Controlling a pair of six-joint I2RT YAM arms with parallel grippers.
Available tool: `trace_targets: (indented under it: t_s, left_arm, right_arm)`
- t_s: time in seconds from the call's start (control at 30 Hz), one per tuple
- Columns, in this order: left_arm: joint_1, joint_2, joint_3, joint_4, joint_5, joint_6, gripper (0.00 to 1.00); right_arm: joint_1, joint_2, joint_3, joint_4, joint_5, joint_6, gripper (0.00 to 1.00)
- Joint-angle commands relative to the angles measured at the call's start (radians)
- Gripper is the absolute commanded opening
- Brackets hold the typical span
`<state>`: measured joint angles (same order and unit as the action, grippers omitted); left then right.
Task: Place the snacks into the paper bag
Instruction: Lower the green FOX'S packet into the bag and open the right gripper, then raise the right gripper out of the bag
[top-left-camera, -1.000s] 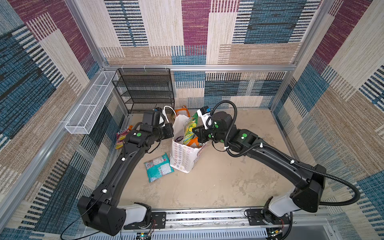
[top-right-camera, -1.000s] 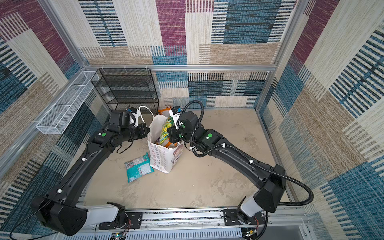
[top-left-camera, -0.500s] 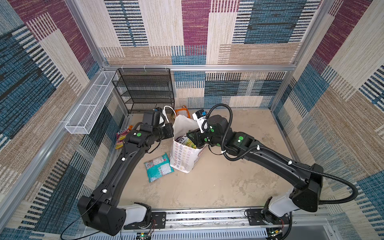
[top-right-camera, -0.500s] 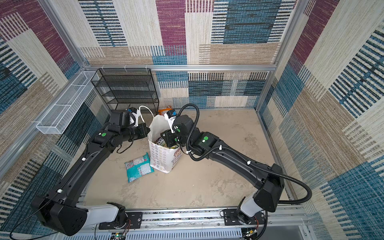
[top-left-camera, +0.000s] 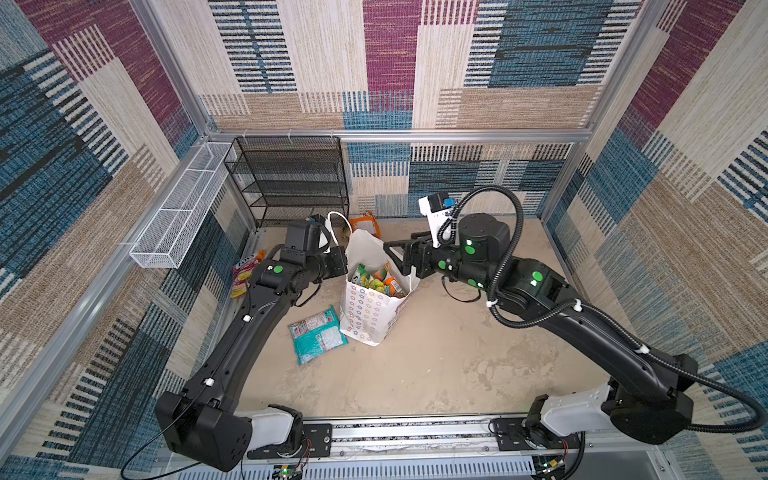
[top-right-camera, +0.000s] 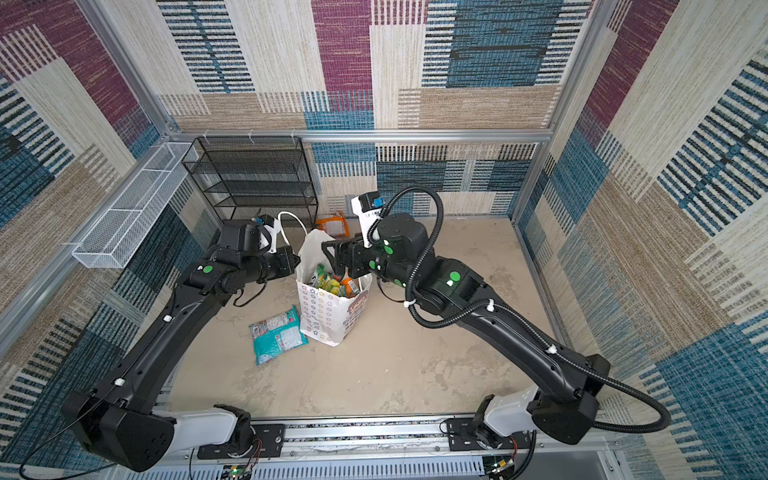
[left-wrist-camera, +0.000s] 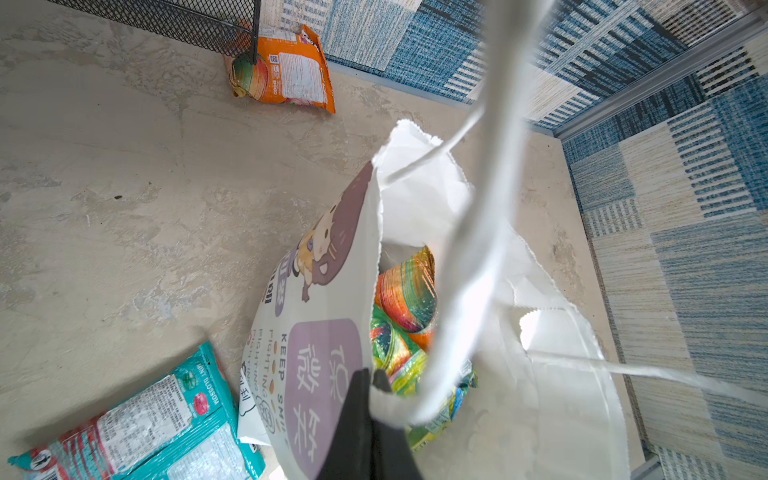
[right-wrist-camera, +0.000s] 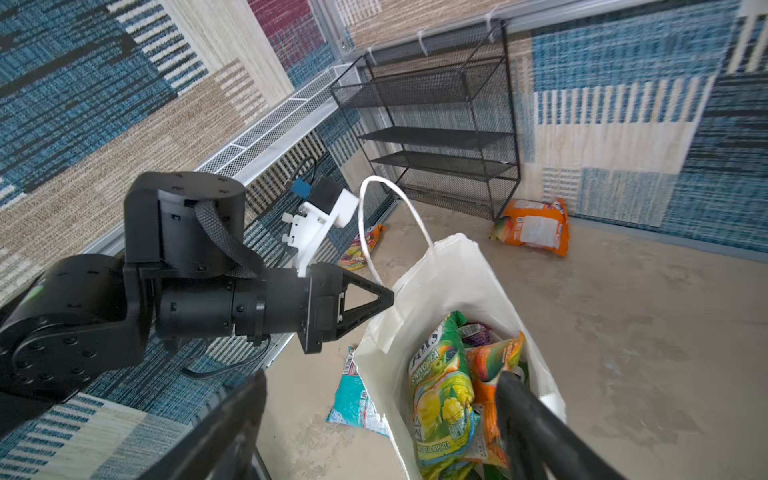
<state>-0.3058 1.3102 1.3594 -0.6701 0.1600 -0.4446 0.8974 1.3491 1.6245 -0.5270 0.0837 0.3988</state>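
The white paper bag (top-left-camera: 370, 316) (top-right-camera: 328, 316) stands upright mid-floor, with several snacks (top-left-camera: 376, 280) (right-wrist-camera: 444, 374) inside it. My left gripper (top-left-camera: 345, 262) (left-wrist-camera: 372, 386) is shut on the bag's cord handle (left-wrist-camera: 469, 299) at the rim. Over the bag's mouth my right gripper (top-left-camera: 397, 257) (right-wrist-camera: 380, 415) is open and empty, its fingers (right-wrist-camera: 532, 415) spread wide. A teal pouch (top-left-camera: 318, 338) (top-right-camera: 277, 334) lies flat against the bag's left side. An orange pouch (top-left-camera: 365, 222) (left-wrist-camera: 286, 68) lies by the rack's foot. A pink-yellow pouch (top-left-camera: 245, 276) rests at the left wall.
A black mesh rack (top-left-camera: 291, 178) stands against the back wall, left of the bag. A white wire basket (top-left-camera: 183, 208) hangs on the left wall. Patterned walls close in three sides.
My right gripper carried a yellow-green pouch down into the bag, opened and let it go, then drew back above the mouth. The left gripper has not moved.
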Motion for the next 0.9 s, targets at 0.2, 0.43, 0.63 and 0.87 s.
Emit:
trace_targets:
  t_s: [0.2, 0.43, 0.63, 0.87]
  left_arm:
    - [-0.002, -0.004, 0.007, -0.027, -0.002, 0.020, 0.02]
    - [-0.007, -0.003, 0.007, -0.026, -0.012, 0.022, 0.02]
    - [-0.009, -0.003, 0.006, -0.026, -0.015, 0.024, 0.02]
    - [-0.009, -0.009, 0.010, -0.029, -0.011, 0.026, 0.02]
  right_arm:
    - [0.001, -0.090, -0.221, -0.001, 0.070, 0.137, 0.90]
    - [0.000, -0.017, -0.223, 0.060, 0.031, 0.146, 0.83]
    - [-0.002, 0.003, -0.221, 0.119, 0.049, 0.136, 0.82]
    - [-0.047, 0.056, -0.179, 0.212, 0.015, 0.048, 0.16]
